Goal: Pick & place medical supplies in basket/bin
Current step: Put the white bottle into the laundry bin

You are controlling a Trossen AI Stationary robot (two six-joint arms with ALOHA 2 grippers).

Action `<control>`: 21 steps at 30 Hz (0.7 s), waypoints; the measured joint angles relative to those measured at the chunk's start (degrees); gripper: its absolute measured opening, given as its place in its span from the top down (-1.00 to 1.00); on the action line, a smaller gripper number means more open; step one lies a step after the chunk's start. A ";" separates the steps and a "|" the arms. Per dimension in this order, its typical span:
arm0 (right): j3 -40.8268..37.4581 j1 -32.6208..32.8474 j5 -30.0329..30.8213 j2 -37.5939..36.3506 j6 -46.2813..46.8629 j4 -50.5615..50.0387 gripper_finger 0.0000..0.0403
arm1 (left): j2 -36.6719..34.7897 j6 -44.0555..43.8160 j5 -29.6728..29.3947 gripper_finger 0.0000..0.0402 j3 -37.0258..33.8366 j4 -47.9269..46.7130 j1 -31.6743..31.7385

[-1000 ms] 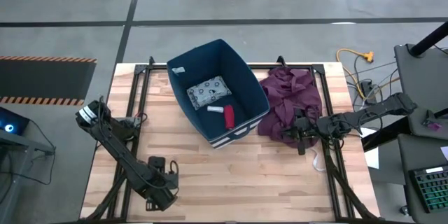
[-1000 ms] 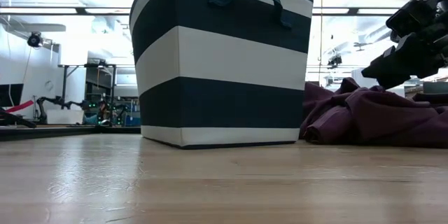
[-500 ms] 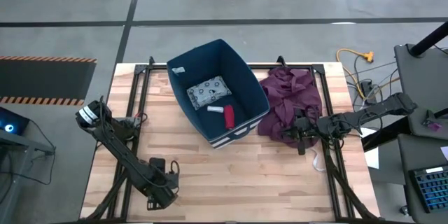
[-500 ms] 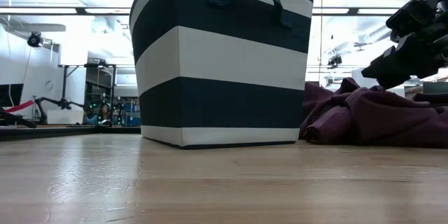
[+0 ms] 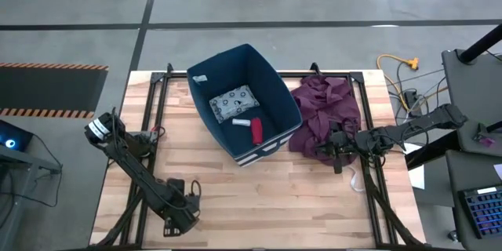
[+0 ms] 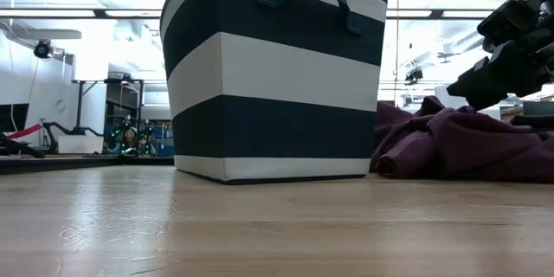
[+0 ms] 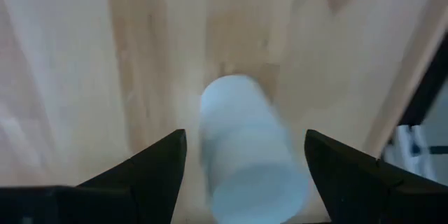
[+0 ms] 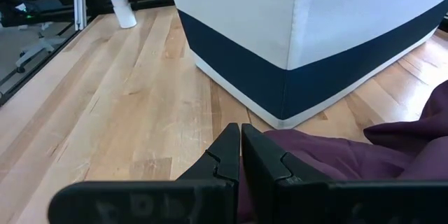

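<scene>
The navy bin with white stripes stands mid-table. On its floor lie the patterned packet, the small white cylinder and the red roll. My left gripper is at the table's near left, open. Its fingers stand on either side of the white round container, which rests on the wood. My right gripper is shut and hovers over the maroon cloth, right of the bin.
The maroon cloth lies heaped against the bin's right side. Black frame rails run along the table's left and right edges. Bare wood stretches between the bin and the near edge.
</scene>
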 joint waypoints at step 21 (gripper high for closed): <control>0.00 -0.01 0.00 0.07 0.00 0.00 0.96 | -0.07 -1.13 0.17 0.17 1.90 1.17 1.99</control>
